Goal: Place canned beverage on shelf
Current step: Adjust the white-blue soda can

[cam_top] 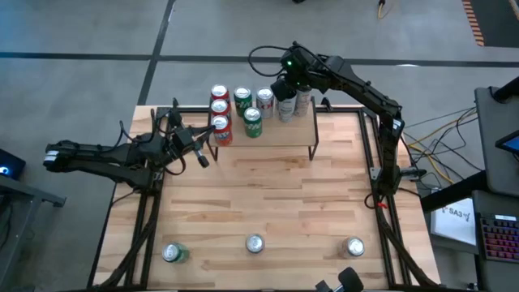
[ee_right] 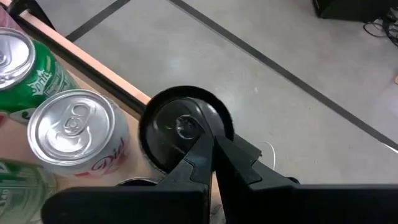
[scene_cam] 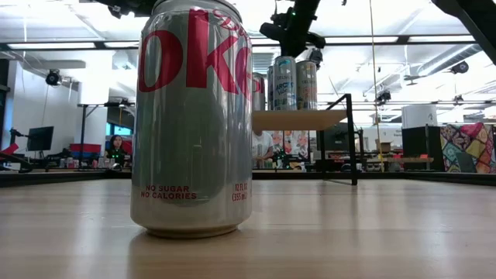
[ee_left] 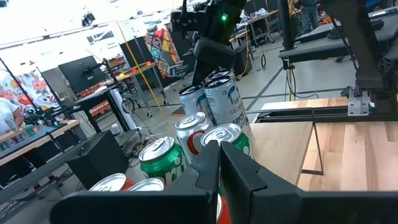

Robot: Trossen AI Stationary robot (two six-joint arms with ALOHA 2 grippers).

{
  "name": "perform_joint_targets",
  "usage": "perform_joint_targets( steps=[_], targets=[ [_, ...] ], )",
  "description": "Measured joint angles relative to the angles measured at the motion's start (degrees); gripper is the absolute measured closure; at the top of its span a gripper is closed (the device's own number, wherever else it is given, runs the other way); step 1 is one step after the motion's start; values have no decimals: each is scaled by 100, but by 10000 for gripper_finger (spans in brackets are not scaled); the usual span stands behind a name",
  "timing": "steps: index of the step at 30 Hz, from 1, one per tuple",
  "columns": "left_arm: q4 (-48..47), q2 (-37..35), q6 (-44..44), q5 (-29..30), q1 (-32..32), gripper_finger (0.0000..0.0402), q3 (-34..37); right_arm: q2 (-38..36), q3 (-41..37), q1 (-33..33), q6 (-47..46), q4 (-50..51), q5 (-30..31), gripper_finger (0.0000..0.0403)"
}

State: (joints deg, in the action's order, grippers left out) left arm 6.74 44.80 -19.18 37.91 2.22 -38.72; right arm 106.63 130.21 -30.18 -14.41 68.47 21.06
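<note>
- Left can (cam_top: 172, 253): upright at the front edge of the bench (cam_top: 268, 195), green label, well apart from the shelf (cam_top: 268, 139).
- Left claw (cam_top: 203, 158): pressed together, empty, at the left end of the shelf just beside the shelved cans (cam_top: 252, 120).
- Middle can (cam_top: 255, 243): upright at front centre, silver, well apart from both claws.
- Handling, judged: thin aluminium wall, stiff if full but easily dented under a hard squeeze; smooth and slippery; moderately heavy if unopened, and the tabs look unopened. Tips over readily if nudged near the rim.
- Grasp, judged: open wide, then close across the cylinder at mid-height with pads on opposite sides. Avoid the tapered neck and the tab. Keep upright in transit.
- Shelf: crowded along the back and left; bare board left along the front and right, likely the best spot.
- Right claw (cam_top: 285, 85): pinched closed, empty, above the white cans at the back right of the shelf.
- Right can (cam_top: 354, 246): upright at front right, silver, nearest the right arm's side.
</note>
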Motion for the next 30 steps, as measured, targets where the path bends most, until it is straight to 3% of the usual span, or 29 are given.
perform_joint_targets(
  steps=[25,30],
  targets=[
    [0,0,0,0,0,402,1,0,128,286,-251,203,-19,394],
    [-2,0,0,0,0,402,2,-9,243,279,-55,-151,-4,394]
  ],
)
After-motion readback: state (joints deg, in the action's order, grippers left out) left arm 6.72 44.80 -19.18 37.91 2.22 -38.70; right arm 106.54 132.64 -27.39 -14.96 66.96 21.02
